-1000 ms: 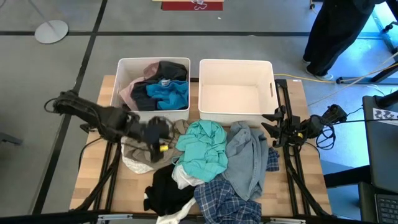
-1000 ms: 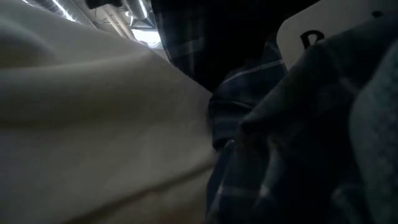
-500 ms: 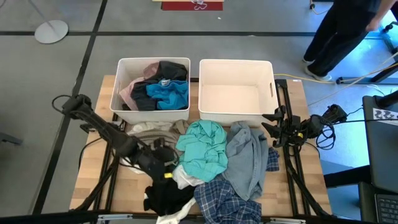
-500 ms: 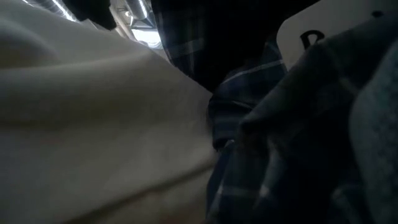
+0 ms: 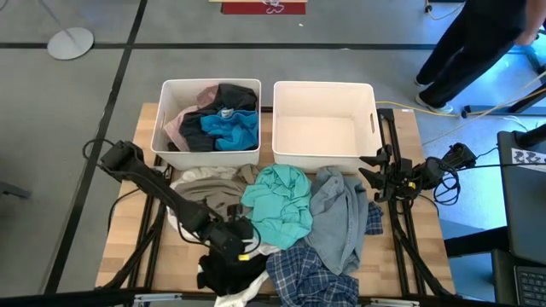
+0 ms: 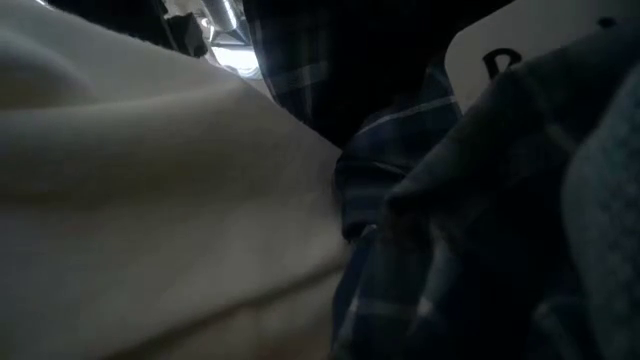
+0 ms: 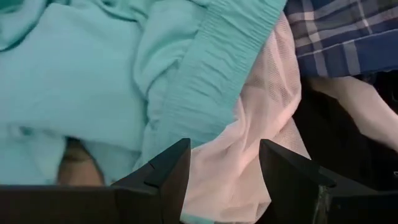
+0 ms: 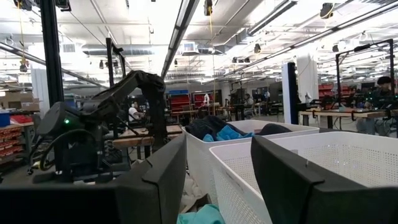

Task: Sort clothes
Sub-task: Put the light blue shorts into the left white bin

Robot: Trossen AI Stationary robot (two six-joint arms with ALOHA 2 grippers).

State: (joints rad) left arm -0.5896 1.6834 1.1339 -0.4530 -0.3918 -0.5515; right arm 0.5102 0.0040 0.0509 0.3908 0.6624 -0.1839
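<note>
- Several clothes are seen in a loose pile on the wooden table [image 5: 128, 247], in front of the two white bins: a teal garment [image 5: 277, 205], a grey-blue denim piece [image 5: 341, 217], a blue plaid shirt [image 5: 307, 275], a black garment [image 5: 222, 269], a beige piece [image 5: 205, 181] and a thin white piece [image 7: 249, 143].
- More clothes, black, pink and bright blue, are found inside the left bin [image 5: 169, 89]; the right bin [image 5: 324, 89] holds none.
- The left gripper [image 5: 243, 247] is placed low over the pile, between the teal garment and the black one. Its fingers [image 7: 165, 177] are spread apart just above the white piece, and nothing is held between them.
- The right gripper [image 5: 368, 175] is parked at the right edge of the table, beside the right bin. Its fingers [image 8: 155, 180] are parted and nothing is gripped.
- The low view is filled by white cloth [image 6: 150, 220] and plaid cloth [image 6: 420, 250].
</note>
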